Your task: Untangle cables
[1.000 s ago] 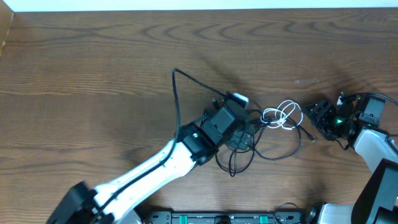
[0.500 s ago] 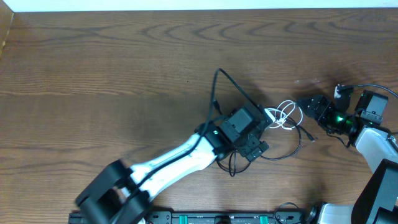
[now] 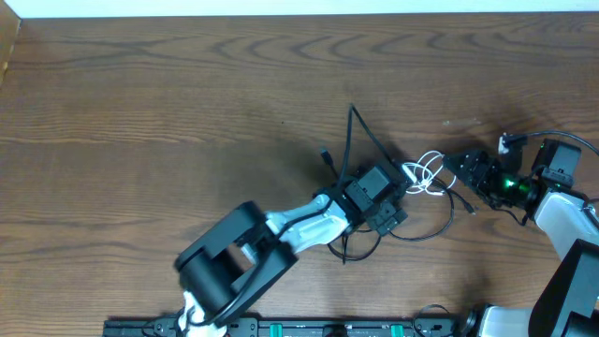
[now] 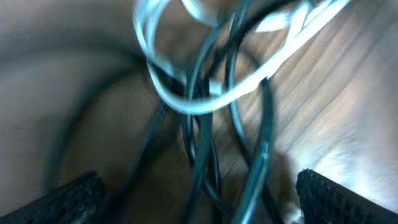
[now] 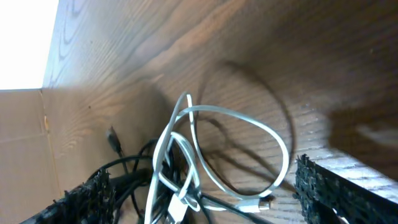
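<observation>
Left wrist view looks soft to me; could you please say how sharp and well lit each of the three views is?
Left wrist: heavy blur, the white cable and black cables smear together. Right wrist: sharp, the white cable casts a clear shadow on the table, with a blown-out white patch top left. Overhead: fairly sharp, evenly lit.

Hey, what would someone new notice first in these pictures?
A knot of black cables with a looped white cable through it lies right of centre on the wooden table. The left gripper hangs open right over the knot, and the right gripper, also open, faces it from the right.
</observation>
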`<state>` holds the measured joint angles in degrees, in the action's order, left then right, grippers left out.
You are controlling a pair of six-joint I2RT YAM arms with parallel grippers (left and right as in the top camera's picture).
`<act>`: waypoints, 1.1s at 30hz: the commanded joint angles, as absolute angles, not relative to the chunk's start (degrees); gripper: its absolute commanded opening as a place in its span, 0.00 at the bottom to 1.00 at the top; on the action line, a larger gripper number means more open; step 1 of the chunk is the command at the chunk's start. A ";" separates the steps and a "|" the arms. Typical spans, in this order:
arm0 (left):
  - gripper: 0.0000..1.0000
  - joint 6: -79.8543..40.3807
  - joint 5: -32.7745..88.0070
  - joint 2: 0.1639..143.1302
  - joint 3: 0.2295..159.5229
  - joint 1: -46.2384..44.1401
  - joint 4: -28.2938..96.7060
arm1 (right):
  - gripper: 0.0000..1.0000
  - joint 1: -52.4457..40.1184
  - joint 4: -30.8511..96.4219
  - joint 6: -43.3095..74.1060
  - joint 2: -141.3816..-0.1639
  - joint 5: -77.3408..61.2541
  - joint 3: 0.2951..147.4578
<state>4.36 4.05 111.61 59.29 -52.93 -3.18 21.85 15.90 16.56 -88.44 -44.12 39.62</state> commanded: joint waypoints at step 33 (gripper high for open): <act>0.08 1.58 18.11 82.72 59.70 -45.82 19.55 | 0.95 15.05 -10.66 36.82 -88.23 -72.60 40.56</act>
<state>2.28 10.37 84.16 59.57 -47.64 19.18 17.10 -11.00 35.81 -88.44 -71.00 40.10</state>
